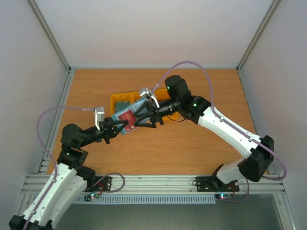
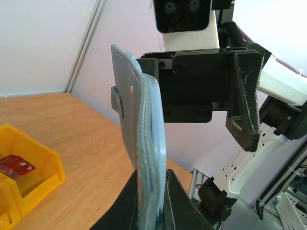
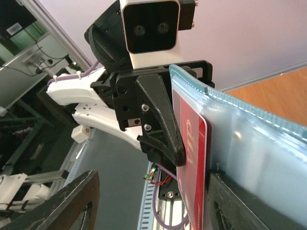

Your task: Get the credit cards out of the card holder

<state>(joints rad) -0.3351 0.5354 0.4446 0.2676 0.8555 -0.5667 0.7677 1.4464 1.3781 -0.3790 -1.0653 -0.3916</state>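
Note:
My left gripper [image 1: 119, 127] is shut on the dusty-blue card holder [image 1: 138, 107] and holds it up above the table. In the left wrist view the card holder [image 2: 144, 124] stands edge-on, clamped between the fingers of the left gripper [image 2: 152, 177]. A red credit card [image 3: 192, 158] lies flat against the holder's clear pocket [image 3: 254, 153], and its red face [image 1: 128, 116] shows from above. My right gripper [image 3: 151, 196] is open around the card's lower edge. One of its fingers [image 3: 235, 206] is against the holder and the other stands far off.
Yellow bins [image 1: 118, 98] stand behind the grippers at mid-table, one with something greenish [image 1: 124, 102] inside. In the left wrist view, a yellow bin [image 2: 45, 179] holds a red card [image 2: 14, 166]. Bare wooden table [image 1: 192, 148] lies all round.

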